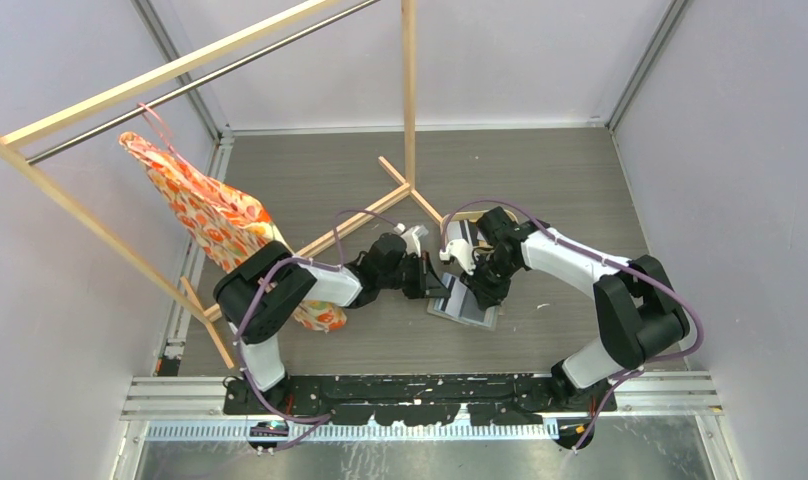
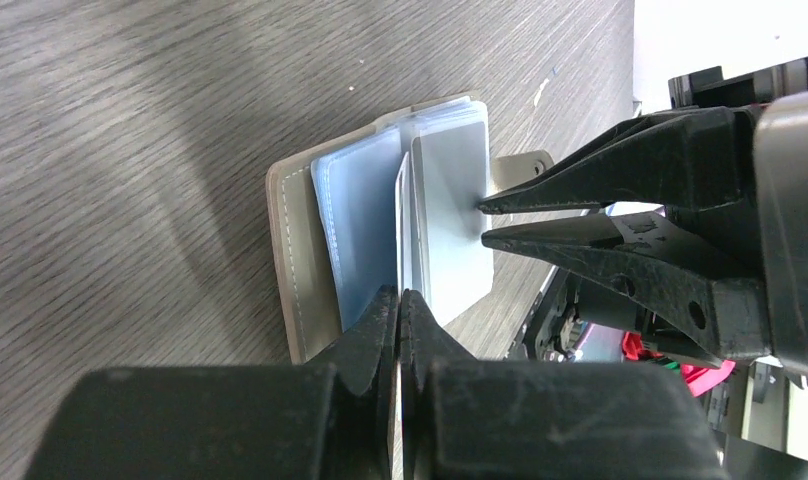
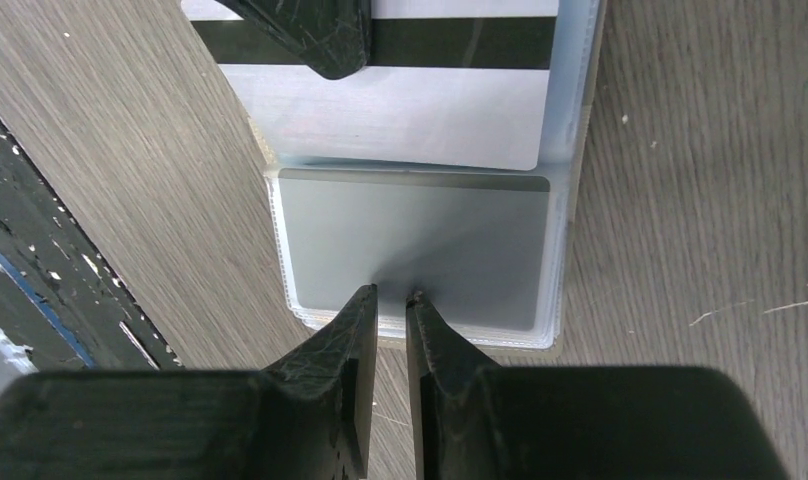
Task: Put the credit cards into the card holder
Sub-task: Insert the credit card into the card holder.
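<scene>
On the grey wood-grain surface (image 1: 580,200), the open card holder (image 1: 475,315) is laid flat between the arms, a white card with a dark stripe pinched by the closed left fingers (image 2: 372,335), the slightly parted right fingers (image 3: 342,335) set against a sleeved grey credit card (image 3: 415,240).

Grey table (image 1: 580,180) bears the open card holder (image 1: 466,308) and a wooden rack (image 1: 409,100)

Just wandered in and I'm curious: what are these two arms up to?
Two robot arms are working over an open card holder on the table. The left gripper is shut, apparently pinching a white card with a dark stripe. The right gripper, jaws slightly apart, sits at the edge of a grey card lying in a clear sleeve.
</scene>
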Robot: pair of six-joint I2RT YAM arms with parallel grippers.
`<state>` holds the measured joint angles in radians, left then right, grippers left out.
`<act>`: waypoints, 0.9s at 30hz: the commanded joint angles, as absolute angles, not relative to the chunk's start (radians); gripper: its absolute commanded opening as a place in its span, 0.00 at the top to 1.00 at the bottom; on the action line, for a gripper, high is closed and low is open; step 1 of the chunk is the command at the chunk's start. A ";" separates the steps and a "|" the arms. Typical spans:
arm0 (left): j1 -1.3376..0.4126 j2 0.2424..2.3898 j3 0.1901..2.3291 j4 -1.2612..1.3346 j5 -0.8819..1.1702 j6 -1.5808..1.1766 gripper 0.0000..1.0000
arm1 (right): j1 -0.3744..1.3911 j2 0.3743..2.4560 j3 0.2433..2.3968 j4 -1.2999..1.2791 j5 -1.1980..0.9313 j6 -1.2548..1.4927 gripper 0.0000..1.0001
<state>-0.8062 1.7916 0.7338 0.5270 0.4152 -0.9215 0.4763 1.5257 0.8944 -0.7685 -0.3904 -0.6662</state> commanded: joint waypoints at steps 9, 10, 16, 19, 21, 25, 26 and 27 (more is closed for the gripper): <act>-0.783 1.840 0.790 0.518 0.500 -0.949 1.00 | 0.477 1.553 0.910 -0.783 -0.282 -0.692 0.78; -0.781 1.844 0.795 0.518 0.507 -0.952 1.00 | 0.477 1.554 0.910 -0.784 -0.281 -0.693 0.78; -0.771 1.816 0.772 0.534 0.492 -0.958 1.00 | 0.478 1.559 0.911 -0.788 -0.278 -0.693 0.78; -0.770 1.782 0.757 0.531 0.476 -0.949 1.00 | 0.478 1.559 0.913 -0.788 -0.280 -0.692 0.78; -0.770 1.773 0.755 0.537 0.489 -0.944 1.00 | 0.478 1.558 0.914 -0.790 -0.284 -0.690 0.78; -0.769 1.786 0.757 0.565 0.514 -0.950 1.00 | 0.478 1.549 0.917 -0.796 -0.299 -0.687 0.78; -0.770 1.790 0.753 0.583 0.519 -0.954 1.00 | 0.477 1.545 0.917 -0.795 -0.302 -0.689 0.78; -0.769 1.794 0.750 0.604 0.524 -0.958 1.00 | 0.477 1.544 0.917 -0.795 -0.303 -0.689 0.78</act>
